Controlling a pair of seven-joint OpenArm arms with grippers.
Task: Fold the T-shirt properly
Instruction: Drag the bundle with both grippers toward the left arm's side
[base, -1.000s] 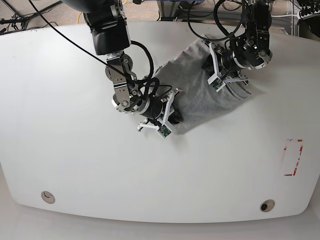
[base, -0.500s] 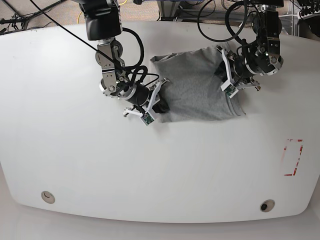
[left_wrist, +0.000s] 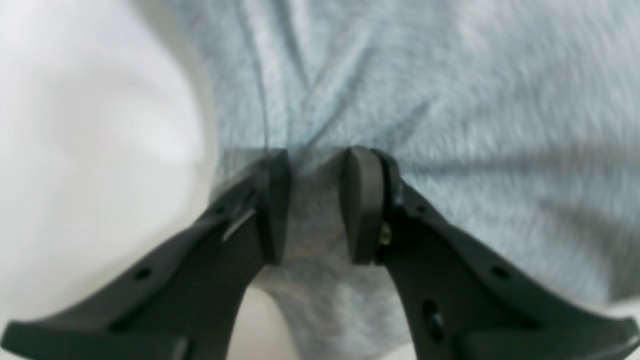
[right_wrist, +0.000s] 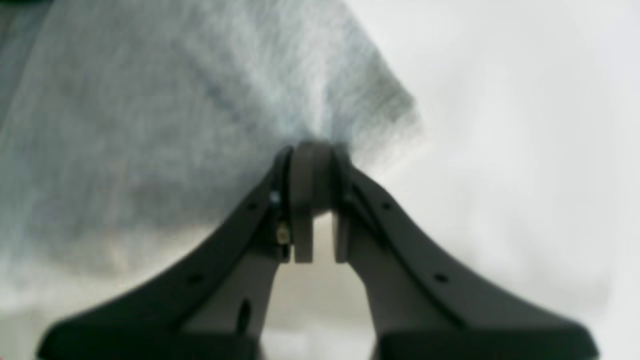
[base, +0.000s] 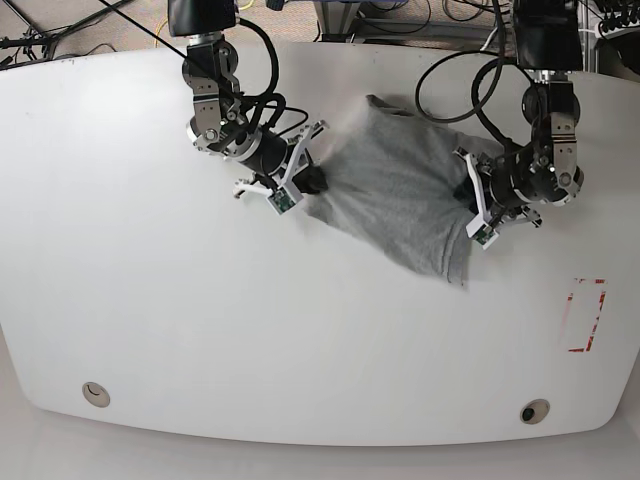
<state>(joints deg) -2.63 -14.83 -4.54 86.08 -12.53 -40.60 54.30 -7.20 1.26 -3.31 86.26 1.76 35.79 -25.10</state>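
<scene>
The light grey T-shirt (base: 400, 190) is bunched and stretched between my two grippers over the white table (base: 200, 320), with a loose corner trailing toward the front. In the base view my right gripper (base: 312, 180) is shut on the shirt's left end. My left gripper (base: 468, 205) is shut on its right side. The left wrist view shows a thick fold of the T-shirt (left_wrist: 450, 75) pinched in the left gripper (left_wrist: 317, 165). In the right wrist view the right gripper (right_wrist: 314, 150) clamps a thin edge of the T-shirt (right_wrist: 150, 100). No lettering shows.
A red rectangle mark (base: 586, 315) lies on the table at the right. Two round holes (base: 95, 393) (base: 533, 411) sit near the front edge. Cables and stands crowd the back edge behind both arms.
My right gripper has drawn back and outward with its end of the shirt. My left gripper has come forward and outward. The shirt has swung round between them.
</scene>
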